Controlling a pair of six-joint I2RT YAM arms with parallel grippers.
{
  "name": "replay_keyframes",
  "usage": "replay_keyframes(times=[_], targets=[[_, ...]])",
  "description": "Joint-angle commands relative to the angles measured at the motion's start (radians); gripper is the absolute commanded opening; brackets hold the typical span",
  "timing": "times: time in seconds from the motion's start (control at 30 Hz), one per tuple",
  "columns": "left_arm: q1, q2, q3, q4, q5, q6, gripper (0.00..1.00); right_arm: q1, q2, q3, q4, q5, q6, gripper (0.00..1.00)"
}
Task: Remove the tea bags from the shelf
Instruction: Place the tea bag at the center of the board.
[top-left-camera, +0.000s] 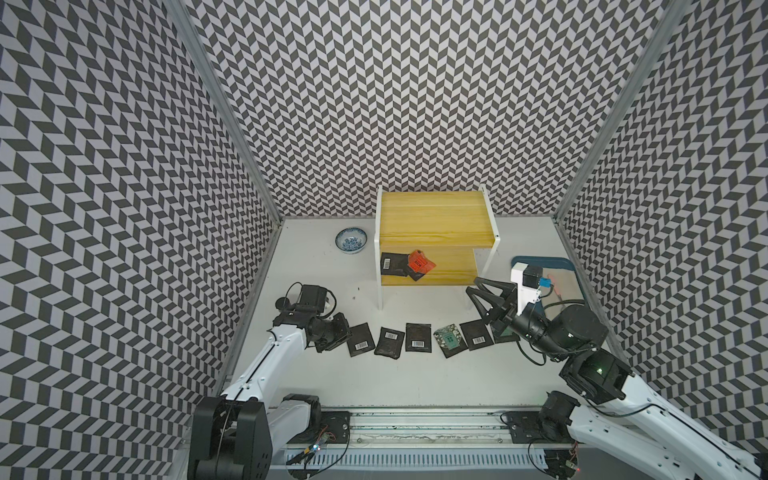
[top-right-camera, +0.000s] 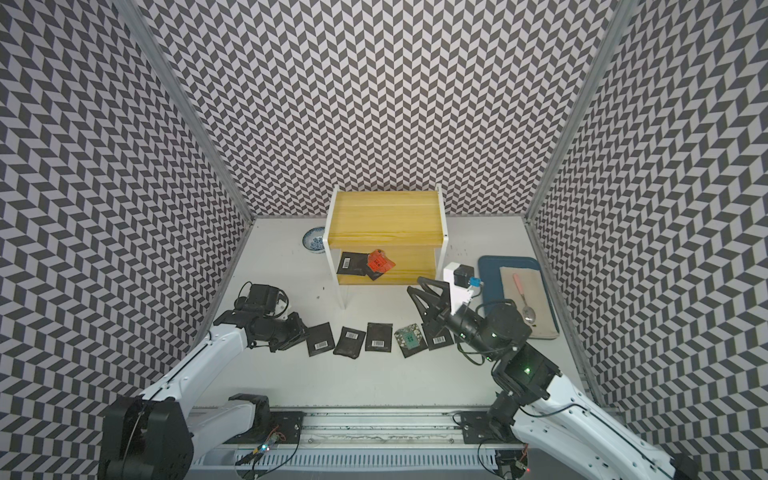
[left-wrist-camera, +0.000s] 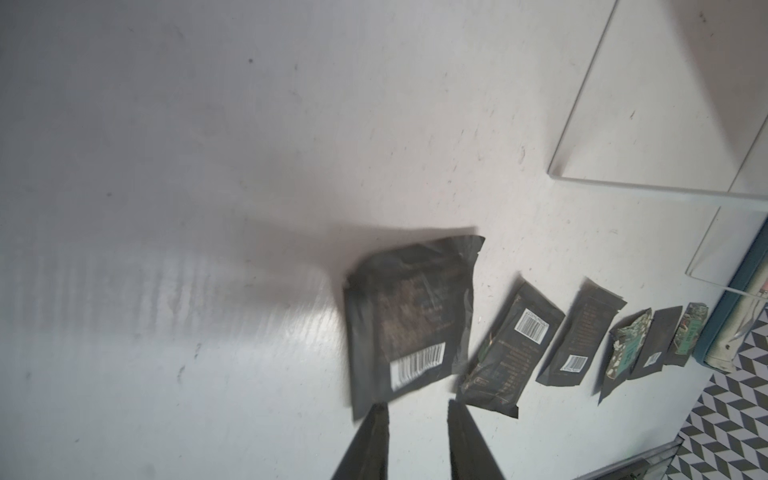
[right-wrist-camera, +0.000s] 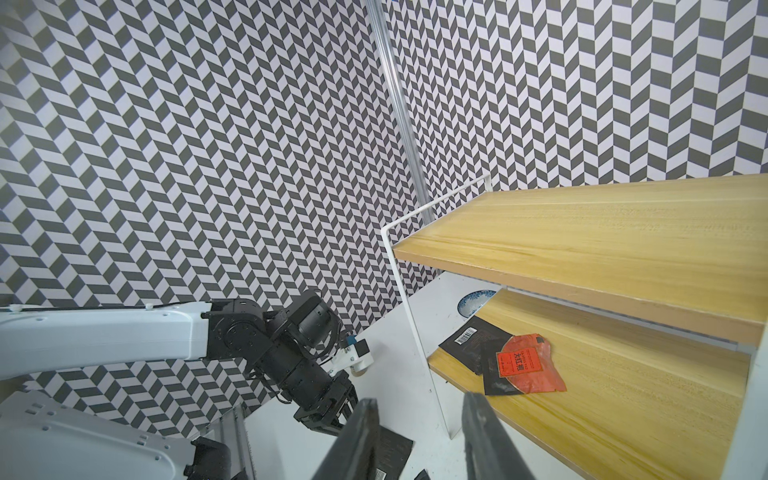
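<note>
The shelf (top-left-camera: 436, 216) stands at the back with its top board bare. On its lower board lie a black tea bag with a barcode (top-left-camera: 392, 264), an orange one (top-left-camera: 419, 262) and a black one (top-left-camera: 415, 275) partly under the orange. Several more tea bags lie in a row on the table (top-left-camera: 419, 338). My left gripper (left-wrist-camera: 417, 404) is open at the row's left end, its fingertips just off the edge of the black end bag (left-wrist-camera: 411, 316). My right gripper (top-left-camera: 473, 284) hovers open and empty by the lower board's front right corner, facing the shelf (right-wrist-camera: 602, 232).
A blue-and-white bowl (top-left-camera: 351, 240) sits left of the shelf. A dark blue tray (top-right-camera: 486, 270) at the right holds a beige cloth (top-right-camera: 536, 291) and a pink-handled spoon (top-right-camera: 524, 299). Patterned walls close in three sides.
</note>
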Motion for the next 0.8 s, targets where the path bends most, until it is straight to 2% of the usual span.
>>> replay_keyframes(times=[0.0, 0.13, 0.2, 0.37, 0.53, 0.63, 0.73, 0.77], targets=[[0.004, -0.043, 0.059, -0.070, -0.074, -0.002, 0.32, -0.005, 0.002, 0.001, 0.019, 0.005, -0.004, 0.37], [0.004, -0.083, 0.130, -0.119, -0.159, -0.008, 0.36, -0.005, 0.018, 0.004, 0.013, -0.004, 0.003, 0.38], [0.004, -0.108, 0.153, -0.111, -0.157, -0.010, 0.37, -0.005, 0.027, 0.006, 0.004, -0.005, -0.001, 0.40], [0.003, -0.157, 0.181, -0.014, -0.028, -0.002, 0.41, -0.006, 0.070, 0.020, -0.044, 0.000, -0.029, 0.50], [-0.023, -0.197, 0.175, 0.123, 0.089, -0.008, 0.46, -0.001, 0.141, 0.044, -0.087, -0.060, -0.121, 0.59], [-0.045, -0.215, 0.169, 0.219, 0.154, -0.020, 0.50, 0.029, 0.172, 0.030, -0.078, -0.026, -0.193, 0.63], [-0.073, -0.215, 0.177, 0.286, 0.192, -0.008, 0.54, 0.051, 0.195, 0.009, -0.042, -0.010, -0.275, 0.77], [-0.079, -0.211, 0.182, 0.301, 0.206, 0.003, 0.55, 0.056, 0.210, 0.005, -0.030, -0.001, -0.305, 0.78]])
